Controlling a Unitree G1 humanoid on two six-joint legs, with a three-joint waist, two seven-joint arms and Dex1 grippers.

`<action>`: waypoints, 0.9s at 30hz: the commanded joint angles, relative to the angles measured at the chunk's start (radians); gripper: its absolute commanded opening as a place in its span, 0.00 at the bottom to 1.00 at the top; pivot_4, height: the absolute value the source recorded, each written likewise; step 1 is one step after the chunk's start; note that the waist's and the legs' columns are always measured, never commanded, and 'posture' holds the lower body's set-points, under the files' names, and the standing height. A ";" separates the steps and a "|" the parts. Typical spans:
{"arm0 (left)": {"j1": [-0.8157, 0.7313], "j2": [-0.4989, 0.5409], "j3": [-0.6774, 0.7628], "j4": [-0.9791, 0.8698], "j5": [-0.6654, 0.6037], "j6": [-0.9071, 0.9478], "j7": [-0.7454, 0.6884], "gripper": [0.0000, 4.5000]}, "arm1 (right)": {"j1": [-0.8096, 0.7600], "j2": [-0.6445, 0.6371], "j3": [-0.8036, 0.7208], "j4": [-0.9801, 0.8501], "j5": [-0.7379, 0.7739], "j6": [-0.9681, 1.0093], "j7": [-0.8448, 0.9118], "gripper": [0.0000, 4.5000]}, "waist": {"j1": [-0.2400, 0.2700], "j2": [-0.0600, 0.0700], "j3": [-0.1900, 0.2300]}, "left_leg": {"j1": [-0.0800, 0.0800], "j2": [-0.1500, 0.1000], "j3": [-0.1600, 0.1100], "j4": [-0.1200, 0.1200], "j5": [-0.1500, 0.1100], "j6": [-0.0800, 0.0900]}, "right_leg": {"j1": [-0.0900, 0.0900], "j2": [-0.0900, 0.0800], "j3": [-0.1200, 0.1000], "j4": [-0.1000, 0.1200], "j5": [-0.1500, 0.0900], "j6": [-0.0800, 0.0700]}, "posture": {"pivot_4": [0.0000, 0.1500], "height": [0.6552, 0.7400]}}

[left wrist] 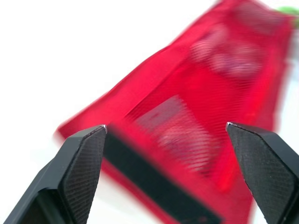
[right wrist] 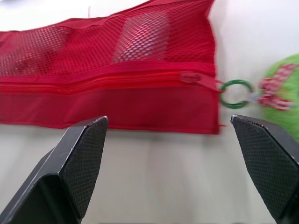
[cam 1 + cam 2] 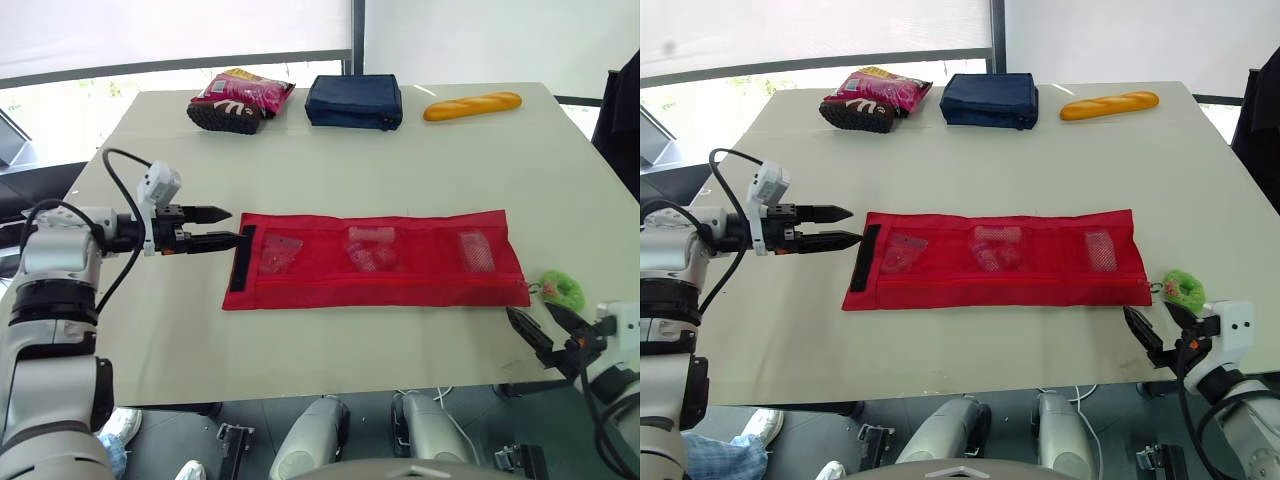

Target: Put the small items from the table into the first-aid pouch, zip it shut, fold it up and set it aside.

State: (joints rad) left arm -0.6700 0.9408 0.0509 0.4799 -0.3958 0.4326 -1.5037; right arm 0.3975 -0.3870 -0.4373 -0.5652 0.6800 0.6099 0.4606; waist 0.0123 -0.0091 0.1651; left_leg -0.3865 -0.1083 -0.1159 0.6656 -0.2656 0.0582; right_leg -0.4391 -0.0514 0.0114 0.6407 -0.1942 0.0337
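A long red mesh first-aid pouch (image 3: 375, 260) lies flat across the middle of the table, with small packets behind the mesh of its three pockets. Its black strip (image 3: 243, 258) marks the left end. The zipper pull (image 2: 189, 77) sits at the right end, joined by a green ring (image 2: 236, 94) to a green charm (image 3: 563, 290). My left gripper (image 3: 228, 228) is open, its fingertips just left of the black strip. My right gripper (image 3: 545, 328) is open, hovering over the table just below the pouch's right end.
Along the far edge stand a pink snack bag (image 3: 241, 100), a navy blue pouch (image 3: 354, 102) and a bread loaf (image 3: 472, 105). A dark chair back (image 3: 622, 110) stands off the table's right side.
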 commanded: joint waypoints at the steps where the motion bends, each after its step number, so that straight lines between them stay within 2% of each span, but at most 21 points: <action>1: 0.008 -0.013 0.038 -0.221 -0.111 0.071 -0.030 0.99 | -0.036 0.016 0.009 0.013 0.001 -0.006 -0.043 1.00 | 0.004 0.000 0.000 | 0.000 0.000 0.000 0.001 0.000 0.001 | 0.000 0.000 0.000 0.000 0.000 0.000 | 1.00 0.87; 6: 0.034 -0.020 0.001 -0.506 -0.196 0.157 -0.033 0.99 | -0.081 0.023 0.014 0.068 0.008 0.013 -0.083 1.00 | 0.001 0.000 0.000 | -0.001 0.000 0.000 0.002 0.001 -0.001 | 0.000 0.000 0.000 0.000 0.000 0.000 | 1.00 0.87; 10: 0.038 0.001 -0.016 -0.641 -0.248 0.200 -0.052 0.99 | -0.097 0.017 0.003 0.076 0.004 0.017 -0.108 1.00 | -0.005 0.001 0.001 | 0.000 0.000 0.002 0.000 0.002 -0.002 | -0.001 0.001 0.002 0.001 0.000 0.000 | 1.00 0.87; 14: 0.023 0.000 -0.020 -0.693 -0.284 0.225 -0.047 0.99 | -0.097 0.013 -0.008 0.087 0.020 0.040 -0.126 1.00 | -0.001 0.001 0.001 | 0.001 0.000 0.002 0.001 0.002 -0.002 | -0.001 0.001 0.001 0.001 0.000 0.000 | 1.00 0.87; 24: 0.000 -0.007 -0.025 -0.706 -0.310 0.231 -0.031 0.99 | -0.192 0.091 0.036 0.123 0.184 0.158 -0.169 1.00 | -0.016 0.000 0.000 | 0.001 0.001 0.002 0.001 0.002 -0.002 | 0.000 0.003 0.002 0.001 0.000 0.000 | 1.00 0.87; 27: -0.003 -0.007 -0.023 -0.705 -0.311 0.231 -0.026 1.00 | -0.227 0.119 0.026 0.138 0.223 0.159 -0.191 0.83 | -0.025 0.000 0.000 | 0.002 0.002 0.002 0.000 0.002 -0.002 | 0.000 0.003 0.002 0.001 0.000 0.000 | 1.00 0.87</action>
State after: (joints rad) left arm -0.6533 0.9234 0.0186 -0.2090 -0.6910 0.6681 -1.5260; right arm 0.1750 -0.2773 -0.4233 -0.4255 0.8638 0.7520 0.2750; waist -0.0128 -0.0089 0.1656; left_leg -0.3849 -0.1065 -0.1141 0.6659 -0.2638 0.0559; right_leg -0.4392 -0.0483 0.0133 0.6419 -0.1942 0.0334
